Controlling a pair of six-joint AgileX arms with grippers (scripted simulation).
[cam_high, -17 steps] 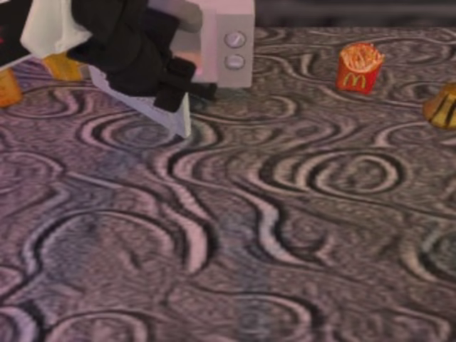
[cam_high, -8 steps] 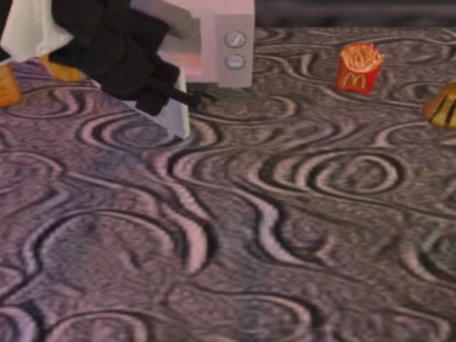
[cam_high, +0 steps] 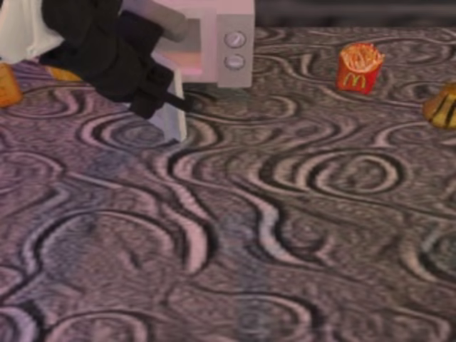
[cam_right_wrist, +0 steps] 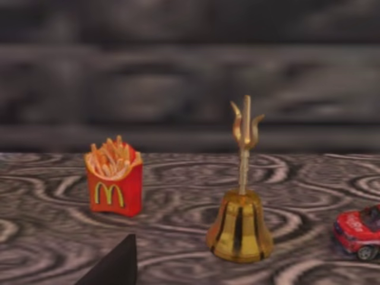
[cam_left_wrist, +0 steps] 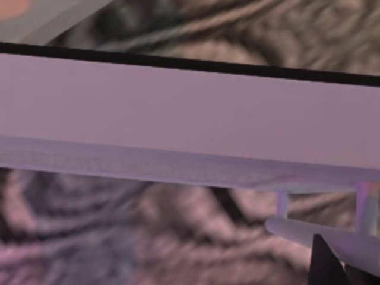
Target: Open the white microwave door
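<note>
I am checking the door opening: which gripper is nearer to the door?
Left. The left gripper is at the free edge of the open door, by the microwave. The right gripper does not appear in the top view; only a dark tip shows, facing the fries.

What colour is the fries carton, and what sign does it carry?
The fries carton is red with a yellow M; the right wrist view shows it best.

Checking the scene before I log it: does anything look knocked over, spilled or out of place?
Nothing stands out. The fries carton and golden bell stand upright. The door of the white microwave is swung out, left end effector at it, which suits the task.
</note>
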